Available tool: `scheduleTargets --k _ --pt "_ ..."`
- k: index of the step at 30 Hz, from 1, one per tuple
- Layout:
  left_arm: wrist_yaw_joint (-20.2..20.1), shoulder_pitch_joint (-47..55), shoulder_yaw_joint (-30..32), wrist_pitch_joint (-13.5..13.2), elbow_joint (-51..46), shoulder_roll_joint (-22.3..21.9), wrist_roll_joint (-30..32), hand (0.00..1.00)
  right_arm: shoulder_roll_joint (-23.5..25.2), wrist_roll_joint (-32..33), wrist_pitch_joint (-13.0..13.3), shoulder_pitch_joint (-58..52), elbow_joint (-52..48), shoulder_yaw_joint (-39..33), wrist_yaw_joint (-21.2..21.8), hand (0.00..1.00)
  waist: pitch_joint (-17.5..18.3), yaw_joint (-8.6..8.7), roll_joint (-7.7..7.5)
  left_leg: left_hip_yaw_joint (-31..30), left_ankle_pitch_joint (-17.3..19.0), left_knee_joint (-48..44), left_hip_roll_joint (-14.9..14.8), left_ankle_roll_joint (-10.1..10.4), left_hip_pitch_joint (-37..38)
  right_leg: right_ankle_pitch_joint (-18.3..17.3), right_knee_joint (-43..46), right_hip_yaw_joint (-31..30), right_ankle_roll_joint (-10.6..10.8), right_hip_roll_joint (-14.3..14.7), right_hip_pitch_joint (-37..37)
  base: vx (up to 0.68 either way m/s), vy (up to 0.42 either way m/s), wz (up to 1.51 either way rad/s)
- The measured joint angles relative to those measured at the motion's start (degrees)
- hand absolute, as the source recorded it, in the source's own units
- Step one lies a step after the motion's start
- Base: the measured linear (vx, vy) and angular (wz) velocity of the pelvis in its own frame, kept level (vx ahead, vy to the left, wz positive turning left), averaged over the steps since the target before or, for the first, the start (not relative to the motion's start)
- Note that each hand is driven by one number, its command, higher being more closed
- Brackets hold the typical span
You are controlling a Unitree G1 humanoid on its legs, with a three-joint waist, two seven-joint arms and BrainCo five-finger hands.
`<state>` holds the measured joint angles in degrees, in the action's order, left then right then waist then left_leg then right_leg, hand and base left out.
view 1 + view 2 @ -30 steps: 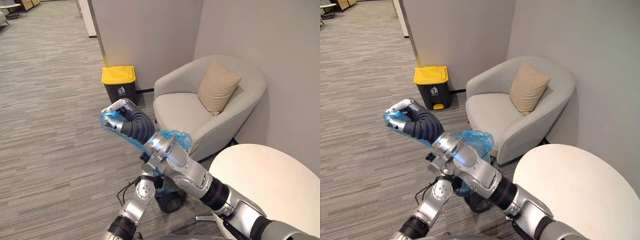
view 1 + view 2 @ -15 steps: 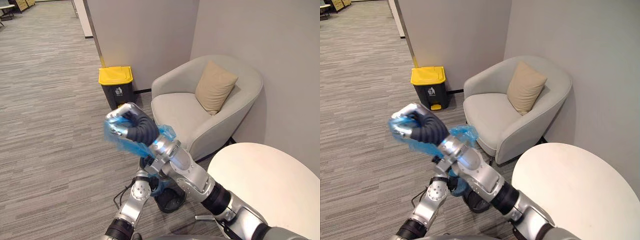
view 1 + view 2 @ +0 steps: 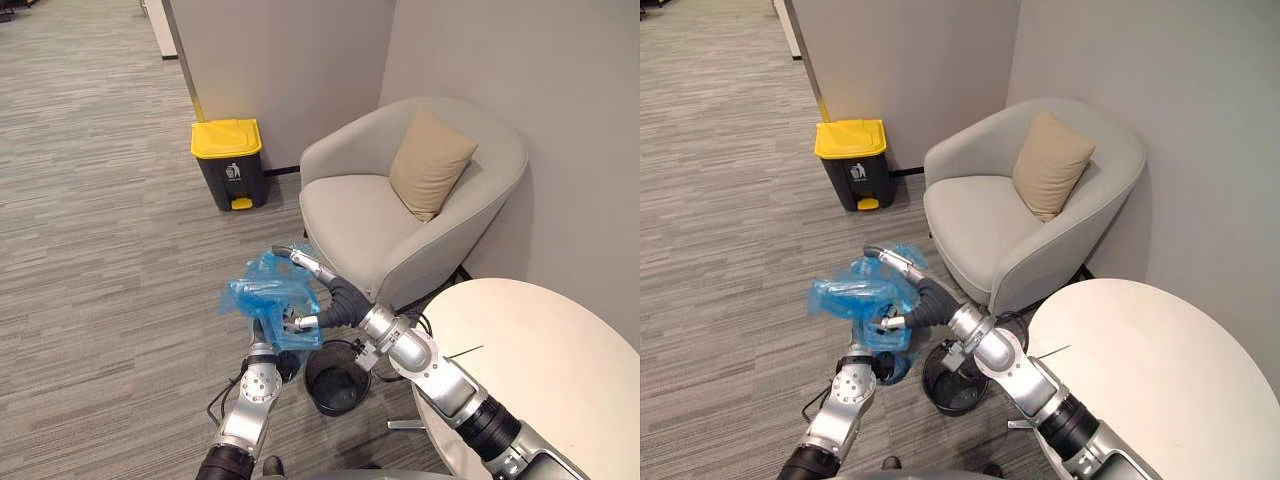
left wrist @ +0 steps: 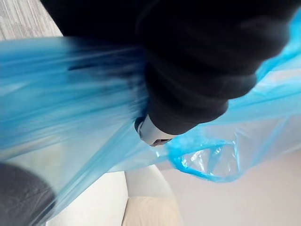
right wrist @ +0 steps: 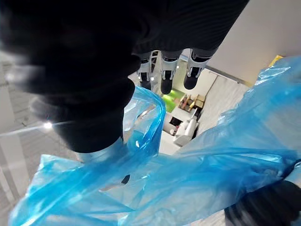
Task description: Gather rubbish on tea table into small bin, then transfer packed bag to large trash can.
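Plastic hides my left hand (image 4: 188, 70), which sits under the blue bag (image 3: 262, 298), so I cannot tell its grip. The bag hangs against my right hand (image 3: 330, 298), spread open, with film draped over the thumb (image 3: 303, 322). The small bin (image 3: 337, 377) stands just below that hand.

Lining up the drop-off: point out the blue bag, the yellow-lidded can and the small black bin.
Blue bag (image 3: 258, 296): left eye view, on its bunched plastic.
Yellow-lidded can (image 3: 226, 137): left eye view, on the lid.
Small black bin (image 3: 335, 404): left eye view, on its near wall.
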<state>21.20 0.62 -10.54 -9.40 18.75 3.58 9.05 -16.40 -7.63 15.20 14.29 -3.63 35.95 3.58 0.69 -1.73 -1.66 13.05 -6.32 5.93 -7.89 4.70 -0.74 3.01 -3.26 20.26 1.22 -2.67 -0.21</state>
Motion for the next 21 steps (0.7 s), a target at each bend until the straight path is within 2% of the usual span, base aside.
scheduleTargets --k 5,11,19,21 --pt "0.0 0.7 1.8 0.0 1.7 0.1 0.0 1.0 0.0 -5.2 0.1 -1.5 0.0 -0.9 -1.8 0.0 -0.1 0.78 0.01 -0.1 0.0 0.0 0.0 0.0 0.0 0.0 0.0 0.0 0.0 0.1 0.0 0.0 0.0 0.0" --pt "-1.2 2.2 2.8 0.0 2.3 0.1 0.0 1.0 0.7 -10.3 0.1 -6.9 -0.4 -9.7 -6.6 0.0 -0.6 0.78 0.36 -0.2 0.0 0.0 -0.1 0.0 0.0 -0.1 0.0 -0.1 0.1 0.1 0.0 0.0 0.0 0.0" --pt "-2.4 4.9 6.5 0.0 5.2 0.1 0.0 1.0 2.9 -10.9 0.1 -12.9 -1.5 -19.1 -9.8 0.0 -2.0 0.89 0.56 -0.3 0.0 0.0 -0.1 0.0 -0.1 -0.1 0.0 0.1 0.1 0.2 0.0 0.0 0.0 0.0" --pt "-2.7 5.5 7.2 0.0 6.4 0.3 0.0 1.0 4.2 -10.4 0.2 -14.3 0.9 -21.5 -9.9 0.0 -2.0 0.87 0.61 -0.4 0.0 0.0 0.0 0.0 -0.1 -0.2 0.0 0.2 0.2 0.5 0.0 0.0 0.0 0.0"
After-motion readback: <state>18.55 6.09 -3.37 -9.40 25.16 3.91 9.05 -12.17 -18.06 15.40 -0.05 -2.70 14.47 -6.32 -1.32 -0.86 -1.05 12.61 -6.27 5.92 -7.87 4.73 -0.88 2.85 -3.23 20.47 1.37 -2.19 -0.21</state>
